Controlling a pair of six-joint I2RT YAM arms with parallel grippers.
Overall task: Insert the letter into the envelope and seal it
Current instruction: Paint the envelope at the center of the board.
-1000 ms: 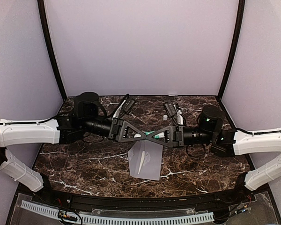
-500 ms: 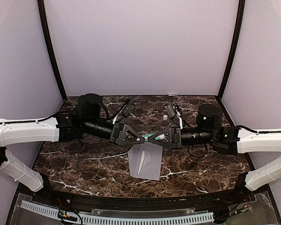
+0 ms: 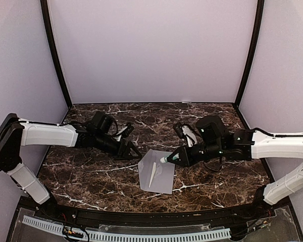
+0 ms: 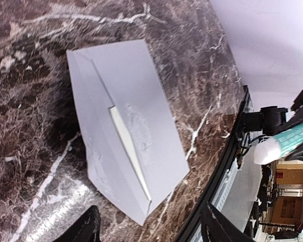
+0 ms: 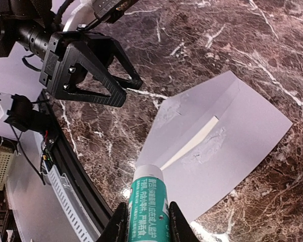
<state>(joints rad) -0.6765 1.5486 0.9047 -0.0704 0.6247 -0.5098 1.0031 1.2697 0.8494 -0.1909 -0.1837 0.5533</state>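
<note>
The light-grey envelope lies flat on the marble table, also seen in the left wrist view and the right wrist view. Only a cream sliver of the letter shows at the flap seam. My right gripper is shut on a teal glue stick, whose white end hangs over the envelope's upper right edge. My left gripper stands open and empty just left of the envelope's top corner; its dark fingertips frame the envelope's near corner.
A black rail runs along the table's front edge, with a slotted white strip below it. Cables trail from the left wrist. Grey walls close in the back and both sides.
Both grippers met at the glue stick above the envelope a second ago. The left one has opened and drawn back to the left and down. The right one has lowered the glue stick toward the envelope.
</note>
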